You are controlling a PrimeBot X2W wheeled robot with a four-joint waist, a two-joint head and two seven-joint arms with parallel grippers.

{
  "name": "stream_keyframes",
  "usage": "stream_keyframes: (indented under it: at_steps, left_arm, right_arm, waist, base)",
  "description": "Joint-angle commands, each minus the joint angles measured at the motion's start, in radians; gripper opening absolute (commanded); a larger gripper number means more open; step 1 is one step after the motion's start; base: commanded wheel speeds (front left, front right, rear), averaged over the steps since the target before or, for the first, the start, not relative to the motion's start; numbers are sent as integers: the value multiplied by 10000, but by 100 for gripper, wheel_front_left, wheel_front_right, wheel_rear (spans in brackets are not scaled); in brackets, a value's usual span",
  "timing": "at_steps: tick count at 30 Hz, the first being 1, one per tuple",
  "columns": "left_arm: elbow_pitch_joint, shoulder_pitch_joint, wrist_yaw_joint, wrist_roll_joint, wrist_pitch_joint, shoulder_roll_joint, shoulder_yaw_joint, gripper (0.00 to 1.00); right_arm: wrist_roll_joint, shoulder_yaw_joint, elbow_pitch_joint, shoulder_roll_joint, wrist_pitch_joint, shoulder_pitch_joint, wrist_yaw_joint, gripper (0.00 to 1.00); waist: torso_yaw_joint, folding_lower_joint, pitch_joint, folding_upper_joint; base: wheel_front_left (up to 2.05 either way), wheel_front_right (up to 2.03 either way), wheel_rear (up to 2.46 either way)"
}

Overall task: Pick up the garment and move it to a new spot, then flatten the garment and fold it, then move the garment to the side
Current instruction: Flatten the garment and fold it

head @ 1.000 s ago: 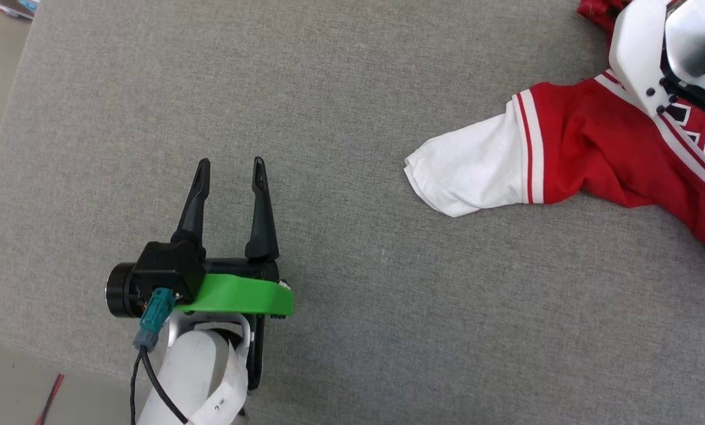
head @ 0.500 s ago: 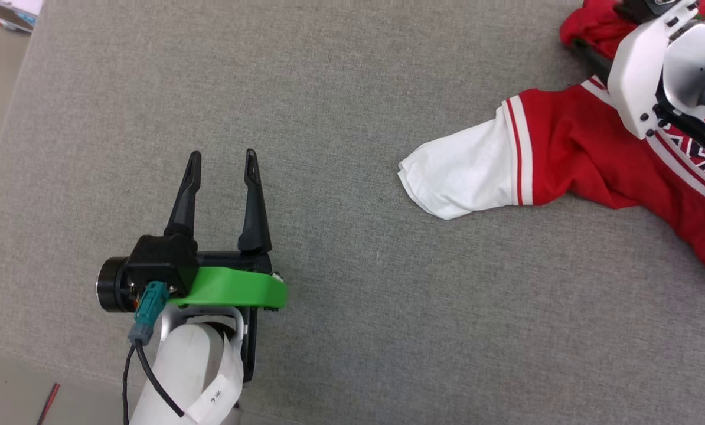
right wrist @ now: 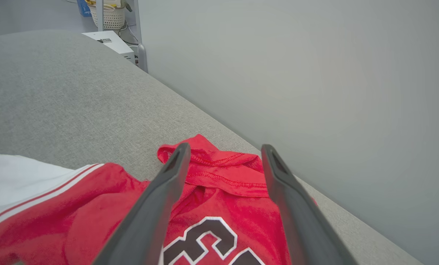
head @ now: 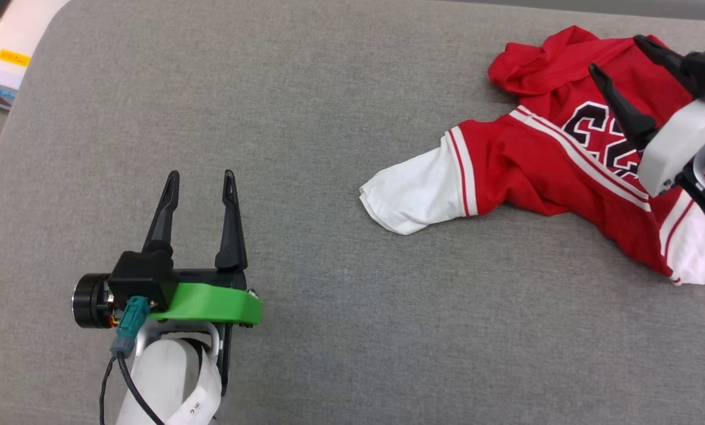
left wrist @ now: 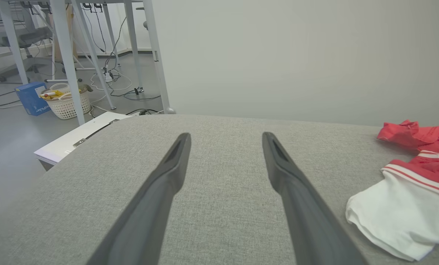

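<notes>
Seen from the head: the garment (head: 541,171), red with white sleeves and striped trim, crumpled at the right of a grey fabric-covered worktop (head: 352,118), one white sleeve stretched toward the middle, black-and-white numerals on the chest partly behind the right gripper (head: 615,53). Fingers there spread wide over the red cloth, gripping nothing; cannot tell whether the tips touch it. At lower left, well apart from the cloth, the left gripper (head: 201,177), fingers likewise spread over bare grey fabric. Top left, past the worktop's rounded corner, a white surface with a small yellow label (head: 13,57). Added by the left wrist view: the room beyond the worktop, with a plain pale wall (left wrist: 296,55), grey floor (left wrist: 6,140), white table legs (left wrist: 68,55), loose cables (left wrist: 109,77) and a white box (left wrist: 76,138) just beside the worktop's corner. On the floor by the legs, a blue box (left wrist: 31,97) just beside a white woven basket (left wrist: 67,106) holding yellow things too small to name. At that view's right edge, the white sleeve and a red fold. Added by the right wrist view: a close look down on the cloth, its stitched red hem bunched near the worktop's back edge, numerals between the spread fingers (right wrist: 302,221), the wall close behind.
</notes>
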State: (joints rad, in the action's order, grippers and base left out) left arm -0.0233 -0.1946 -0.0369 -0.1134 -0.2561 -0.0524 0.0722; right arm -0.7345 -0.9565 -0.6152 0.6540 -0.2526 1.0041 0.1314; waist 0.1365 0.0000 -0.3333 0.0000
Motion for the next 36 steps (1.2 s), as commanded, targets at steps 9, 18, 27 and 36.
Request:
stream_keyframes:
  at_steps: [9,18,27,36]
  left_arm:
    - [-402,-445,1093,182,-57,-372,-565,100]
    - [-1572,-2119,1630,64,-57,-1505,100,100]
    - [-2922,-4559,1673,-2164,2037,-2992,3115,100]
    - [-3293,-6521,1674,-5274,6089,-4088,6661,100]
  right_arm:
    - [2806,5350,2682,-1052,-89,-4848,-7,100]
    - [4562,7920,5196,-2510,211,-8492,-7,100]
    - [5304,8674,6227,-3842,332,-10038,-7,100]
    - [5589,8464,6307,-3988,383,-9856,-7,100]
  waist:
    - [-984,0,1189,0]
    - [-1351,0,1482,0]
    - [-1739,0,1491,0]
    - [-2054,0,1173,0]
  base:
    - [0,0,0]
    - [0,0,0]
    - [0,0,0]
    - [0,0,0]
